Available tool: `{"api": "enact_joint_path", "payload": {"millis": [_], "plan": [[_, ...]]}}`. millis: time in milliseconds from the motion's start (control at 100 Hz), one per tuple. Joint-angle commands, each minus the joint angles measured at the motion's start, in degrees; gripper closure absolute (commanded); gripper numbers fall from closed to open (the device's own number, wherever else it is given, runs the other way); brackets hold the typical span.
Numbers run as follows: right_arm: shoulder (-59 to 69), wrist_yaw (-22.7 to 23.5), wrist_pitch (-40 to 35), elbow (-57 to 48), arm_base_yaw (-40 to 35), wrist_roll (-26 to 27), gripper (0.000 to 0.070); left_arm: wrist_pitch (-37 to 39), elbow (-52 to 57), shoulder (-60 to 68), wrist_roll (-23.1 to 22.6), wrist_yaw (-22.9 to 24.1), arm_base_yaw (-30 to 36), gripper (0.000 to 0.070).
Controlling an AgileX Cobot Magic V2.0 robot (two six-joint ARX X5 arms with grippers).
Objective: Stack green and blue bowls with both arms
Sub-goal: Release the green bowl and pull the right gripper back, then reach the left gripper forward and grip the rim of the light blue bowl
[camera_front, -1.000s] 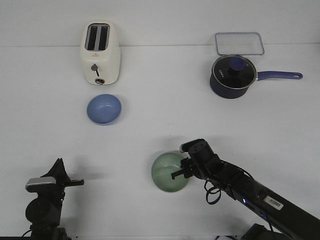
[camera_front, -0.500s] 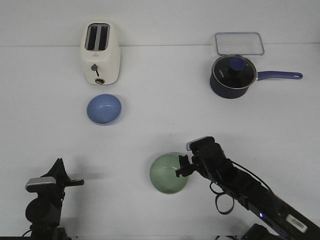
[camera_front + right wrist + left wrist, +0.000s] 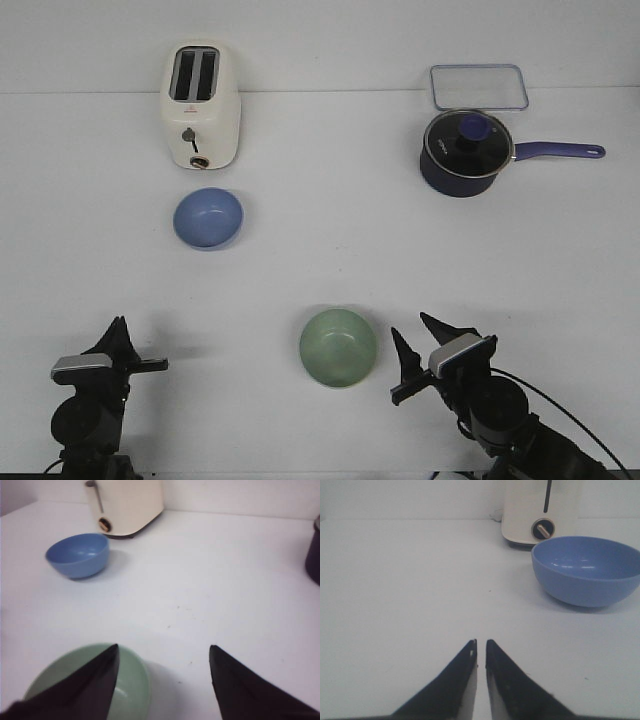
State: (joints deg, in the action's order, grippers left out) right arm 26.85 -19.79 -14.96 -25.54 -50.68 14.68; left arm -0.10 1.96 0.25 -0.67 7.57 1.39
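The pale green bowl (image 3: 338,347) sits upright on the white table near the front centre. It also shows in the right wrist view (image 3: 131,687). The blue bowl (image 3: 208,217) sits upright at the left, just in front of the toaster, and shows in both wrist views (image 3: 587,570) (image 3: 78,554). My right gripper (image 3: 418,338) is open and empty just right of the green bowl, not touching it (image 3: 164,650). My left gripper (image 3: 118,332) is at the front left corner, its fingers nearly together and holding nothing (image 3: 481,642), well short of the blue bowl.
A cream toaster (image 3: 202,105) stands at the back left. A dark blue saucepan (image 3: 463,152) with a glass lid and a long handle is at the back right. A clear lidded box (image 3: 478,86) lies behind it.
My right gripper has moved up and to the right from the green bowl's right rim and now stands open. The green bowl stays on the table. The left arm has not moved.
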Motion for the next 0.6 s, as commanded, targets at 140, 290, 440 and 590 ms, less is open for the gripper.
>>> {"api": "enact_joint_path", "payload": {"millis": [140, 290, 440, 590], "plan": [[-0.2, 0.2, 0.3, 0.1, -0.5, -1.1, 0.0327, 0.4, -1.1, -0.1, 7.4, -0.2, 0.0, 0.0685], [-0.2, 0.2, 0.3, 0.1, -0.5, -1.1, 0.0327, 0.5, -1.1, -0.1, 13.4, -0.7, 0.0, 0.0686], [-0.2, 0.2, 0.3, 0.1, -0.5, -1.1, 0.0327, 0.1, 0.1, -0.1, 19.2, -2.5, 0.0, 0.0689], [-0.2, 0.2, 0.3, 0.1, -0.5, -1.1, 0.0327, -1.6, 7.6, 3.1, 22.4, -3.3, 0.0, 0.0688]]}}
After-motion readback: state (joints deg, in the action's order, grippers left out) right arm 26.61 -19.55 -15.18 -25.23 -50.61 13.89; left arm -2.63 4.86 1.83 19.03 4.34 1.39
